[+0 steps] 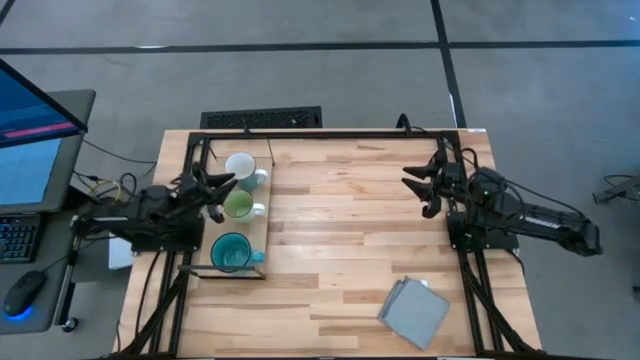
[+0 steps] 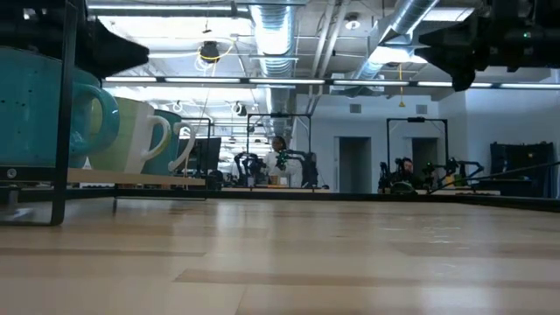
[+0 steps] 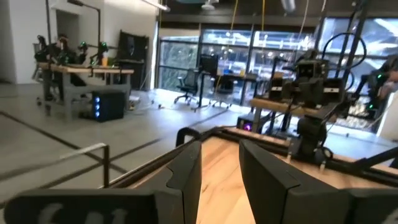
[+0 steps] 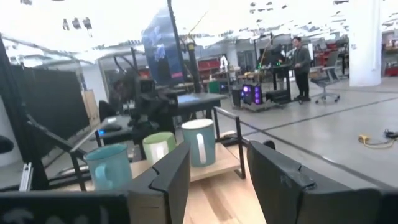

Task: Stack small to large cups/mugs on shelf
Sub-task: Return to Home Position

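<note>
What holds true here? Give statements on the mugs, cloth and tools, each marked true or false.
1. The white mug, green mug and teal mug all stand on the shelf. True.
2. The green mug is the middle one. True.
3. The right tool grips the teal mug. False: it is open and empty, away from the shelf.
4. The cloth lies on the shelf. False: it lies on the table, on the right arm's side.
5. The left tool is shut. False: it is open.
</note>
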Controlling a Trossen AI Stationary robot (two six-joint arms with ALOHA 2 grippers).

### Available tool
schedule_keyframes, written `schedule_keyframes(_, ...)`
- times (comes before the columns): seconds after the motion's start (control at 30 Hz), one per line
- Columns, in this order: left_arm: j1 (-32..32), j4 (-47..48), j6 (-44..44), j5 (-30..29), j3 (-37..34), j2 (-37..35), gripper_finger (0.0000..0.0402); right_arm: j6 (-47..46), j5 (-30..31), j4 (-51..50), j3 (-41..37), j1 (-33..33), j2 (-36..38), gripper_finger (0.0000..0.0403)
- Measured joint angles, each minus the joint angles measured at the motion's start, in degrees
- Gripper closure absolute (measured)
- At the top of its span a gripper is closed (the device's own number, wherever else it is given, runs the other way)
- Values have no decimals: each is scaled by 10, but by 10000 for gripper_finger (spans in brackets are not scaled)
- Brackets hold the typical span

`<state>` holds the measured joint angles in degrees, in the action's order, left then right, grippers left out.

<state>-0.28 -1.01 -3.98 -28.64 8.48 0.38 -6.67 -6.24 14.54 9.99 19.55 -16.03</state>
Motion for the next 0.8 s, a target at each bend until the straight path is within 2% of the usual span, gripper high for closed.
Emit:
schedule_keyframes(0.13, 24, -78, -1, 35, -51, 0, 304, -4, 0, 27, -15, 0, 0, 221)
schedule_keyframes(0.2, 34, -87, -3, 40, -63, 0, 304, -4, 0, 30, -18, 0, 0, 221)
schedule_keyframes(0.53, 61, -96, -2, 42, -77, 0, 304, -11, -11, 145, -89, 0, 0, 221)
schedule_keyframes(0.8, 73, -88, 17, 41, -77, 0, 304, -1, -12, 153, -96, 0, 8, 221)
